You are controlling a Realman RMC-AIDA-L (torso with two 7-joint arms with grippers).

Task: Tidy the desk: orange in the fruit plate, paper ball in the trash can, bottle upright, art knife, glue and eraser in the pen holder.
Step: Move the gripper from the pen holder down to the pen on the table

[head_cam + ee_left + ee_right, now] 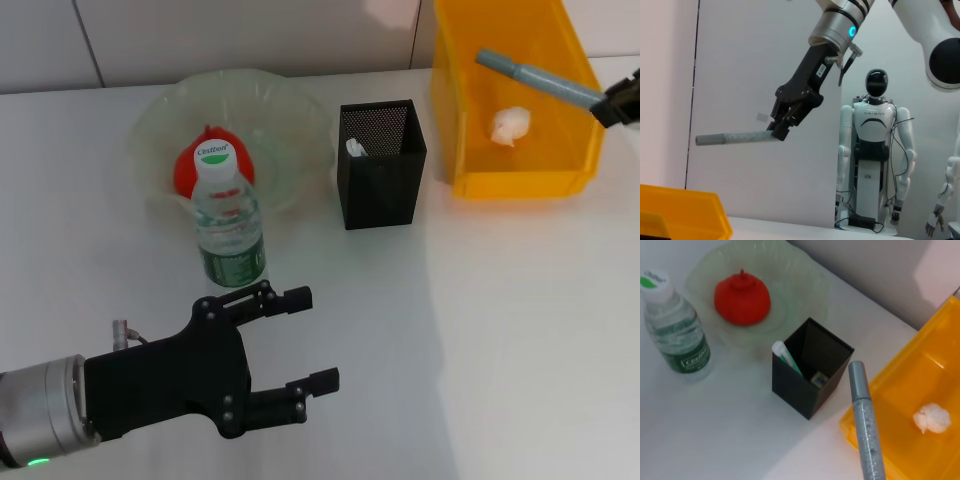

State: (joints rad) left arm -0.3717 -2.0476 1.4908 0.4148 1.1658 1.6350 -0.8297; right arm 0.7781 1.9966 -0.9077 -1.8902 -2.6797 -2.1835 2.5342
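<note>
A: Two tools visible in the head view. Left tool (300,345) sits lower left of the frame, fingers spread, nothing between them, hovering over the worktop (520,330) just below the bottle (228,215).

B: Right one?

A: Right tool (607,108) is at the upper right edge, clamped on one end of the art knife (537,78). The grey knife hangs tilted above the trash can (520,182), the yellow bin. Left wrist view shows the same grip from the side: right tool (780,131) closed on the knife (732,138), held roughly level in the air.

B: Other items?

A: Bottle stands upright, cap on, in front of the fruit plate (290,120). Orange (190,165) lies in the plate, partly hidden behind the bottle. Paper ball (510,125) lies on the floor of the trash can.

B: Pen holder?

A: Pen holder (382,170), black mesh, stands upper centre between plate and trash can. Right wrist view shows a white-and-green tube (786,356) leaning in a corner of it and a small item (817,380) at the bottom, too small to identify.
</note>
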